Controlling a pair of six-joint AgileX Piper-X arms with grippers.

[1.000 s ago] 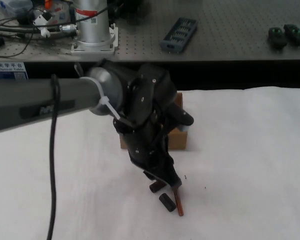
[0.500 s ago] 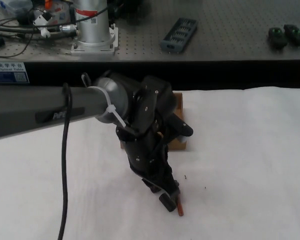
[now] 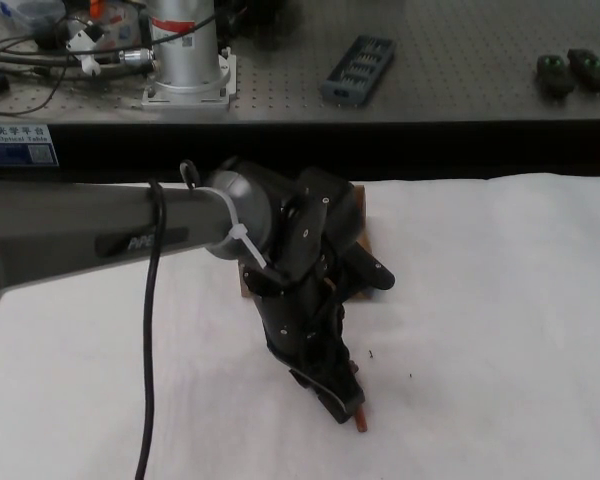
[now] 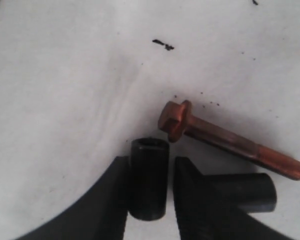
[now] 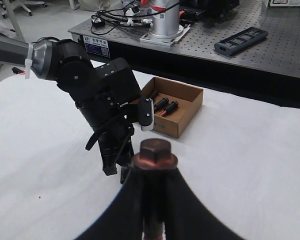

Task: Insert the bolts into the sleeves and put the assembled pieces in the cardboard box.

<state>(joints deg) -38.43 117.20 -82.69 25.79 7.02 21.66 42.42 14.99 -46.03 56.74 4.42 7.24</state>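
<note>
In the left wrist view a black sleeve (image 4: 149, 178) lies on the white cloth, and my left gripper (image 4: 150, 167) is closing on it, a finger on each side. A copper bolt (image 4: 230, 145) lies just beside it, head toward the sleeve. A second black sleeve (image 4: 252, 192) lies behind one finger. In the high view the left gripper (image 3: 334, 398) points down at the cloth, with the bolt's tip (image 3: 361, 421) poking out below it. My right gripper (image 5: 153, 175) is shut on another copper bolt (image 5: 155, 153), held head-up. The cardboard box (image 5: 181, 123) holds three assembled pieces.
The left arm (image 3: 130, 225) crosses the high view from the left and hides most of the cardboard box (image 3: 361, 210). Behind the cloth stands a dark bench with a metal post base (image 3: 185, 60), cables, a ribbed tray (image 3: 358, 65) and two black parts (image 3: 574, 70).
The left arm has lowered its gripper onto the sleeves by the bolt; both sleeves, visible in the high view before, are now hidden under it.
</note>
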